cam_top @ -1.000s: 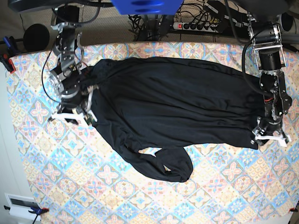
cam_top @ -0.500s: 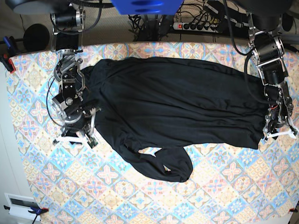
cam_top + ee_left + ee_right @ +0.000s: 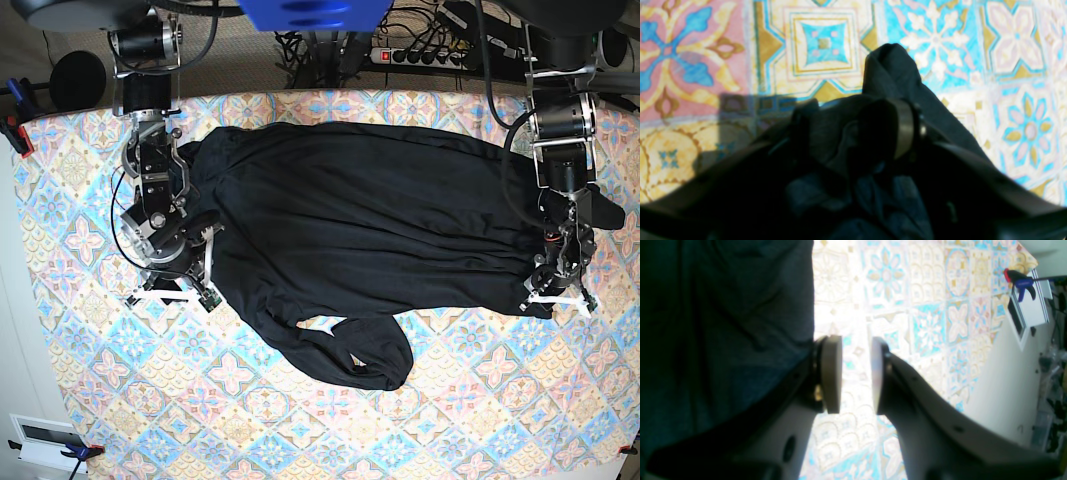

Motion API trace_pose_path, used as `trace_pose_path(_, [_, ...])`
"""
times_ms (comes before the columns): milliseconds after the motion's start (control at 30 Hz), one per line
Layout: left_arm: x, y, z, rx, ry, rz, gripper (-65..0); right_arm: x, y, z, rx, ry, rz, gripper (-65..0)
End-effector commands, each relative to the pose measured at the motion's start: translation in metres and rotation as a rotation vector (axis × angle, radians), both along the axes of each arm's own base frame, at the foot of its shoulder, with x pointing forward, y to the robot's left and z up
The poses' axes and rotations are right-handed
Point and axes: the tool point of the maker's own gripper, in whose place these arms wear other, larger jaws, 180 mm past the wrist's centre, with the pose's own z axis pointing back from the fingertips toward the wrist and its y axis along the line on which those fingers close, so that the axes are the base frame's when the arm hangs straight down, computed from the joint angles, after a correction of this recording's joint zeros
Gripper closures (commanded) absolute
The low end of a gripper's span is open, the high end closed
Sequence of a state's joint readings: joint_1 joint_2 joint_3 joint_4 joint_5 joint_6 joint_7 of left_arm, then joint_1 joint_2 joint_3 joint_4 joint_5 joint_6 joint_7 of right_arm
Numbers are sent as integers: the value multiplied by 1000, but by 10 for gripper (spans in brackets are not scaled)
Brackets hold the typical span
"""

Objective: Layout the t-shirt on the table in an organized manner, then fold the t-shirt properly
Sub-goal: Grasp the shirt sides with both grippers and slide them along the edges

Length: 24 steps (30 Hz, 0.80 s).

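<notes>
The black t-shirt (image 3: 360, 220) lies spread across the table (image 3: 450, 420), with a sleeve looped toward the front. My left gripper (image 3: 557, 300) sits at the shirt's right lower corner. In the left wrist view its jaws (image 3: 853, 116) stand apart around a bunched fold of the t-shirt (image 3: 890, 66) that pokes out over the table (image 3: 823, 40). My right gripper (image 3: 170, 297) is at the shirt's left edge. It is open (image 3: 857, 373), with only the table (image 3: 923, 323) showing between the pads, and the t-shirt (image 3: 723, 323) lies just outside one finger.
A blue and red clamp (image 3: 1023, 286) grips the table corner beyond the right gripper. Another clamp (image 3: 15, 125) sits on the left table edge. A power strip (image 3: 420, 55) and cables lie behind the table. A white box (image 3: 45, 440) stands off the front left.
My left gripper swung out past the shirt's right edge, then came back onto its corner. My right gripper slid down along the shirt's left edge.
</notes>
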State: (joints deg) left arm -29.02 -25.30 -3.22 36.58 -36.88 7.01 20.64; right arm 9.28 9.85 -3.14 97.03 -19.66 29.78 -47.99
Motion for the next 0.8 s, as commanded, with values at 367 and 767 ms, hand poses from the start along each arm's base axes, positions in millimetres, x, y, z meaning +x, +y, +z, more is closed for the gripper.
trace_pose_path(367, [16, -8, 35, 49, -84, -86, 0, 38, 9, -12, 191, 32, -1, -145])
trace_pose_path(767, [-9, 15, 64, 98, -180, -63, 0, 79, 24, -24, 474, 155, -50, -233])
